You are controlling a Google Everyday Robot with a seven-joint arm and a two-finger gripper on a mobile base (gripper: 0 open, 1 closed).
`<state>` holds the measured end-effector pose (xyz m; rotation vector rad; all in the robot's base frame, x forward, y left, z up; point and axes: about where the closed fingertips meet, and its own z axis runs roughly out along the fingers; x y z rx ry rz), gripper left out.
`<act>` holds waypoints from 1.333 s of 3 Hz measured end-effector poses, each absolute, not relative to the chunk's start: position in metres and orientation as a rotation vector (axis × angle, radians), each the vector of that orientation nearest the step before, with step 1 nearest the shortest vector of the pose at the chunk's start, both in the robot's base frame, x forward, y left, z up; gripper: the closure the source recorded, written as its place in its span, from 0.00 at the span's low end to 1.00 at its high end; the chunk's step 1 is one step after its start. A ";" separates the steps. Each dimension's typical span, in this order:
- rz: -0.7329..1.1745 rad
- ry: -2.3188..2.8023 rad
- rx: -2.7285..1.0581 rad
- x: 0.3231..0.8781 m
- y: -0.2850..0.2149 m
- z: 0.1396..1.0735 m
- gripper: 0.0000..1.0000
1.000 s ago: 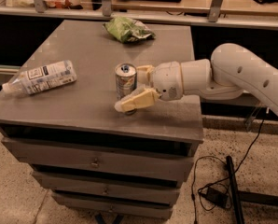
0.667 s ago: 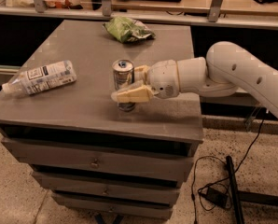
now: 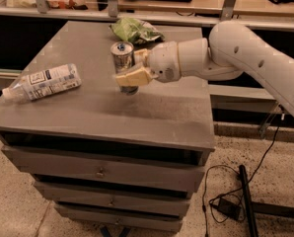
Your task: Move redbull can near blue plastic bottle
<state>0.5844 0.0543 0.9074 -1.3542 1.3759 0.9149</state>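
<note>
Cream two-finger gripper (image 3: pixel 130 66) clasps the slim silver-and-blue redbull can (image 3: pixel 122 54) — grasp done; the clear blue-labelled plastic bottle (image 3: pixel 43 82) lies well apart — carry remaining

No word, brand or number can be read anywhere. The blue plastic bottle (image 3: pixel 43 82), lying on its side at the left of the table (image 3: pixel 152 117), carries a white label with dark-blue blocks, but its print is too small to make out. The redbull can (image 3: pixel 122 57) shows no legible print on its silver side; the claw (image 3: pixel 128 68) clasps it mid-table, one pale finger across its front.
</note>
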 end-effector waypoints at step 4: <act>0.803 1.524 -1.131 0.680 0.109 0.904 1.00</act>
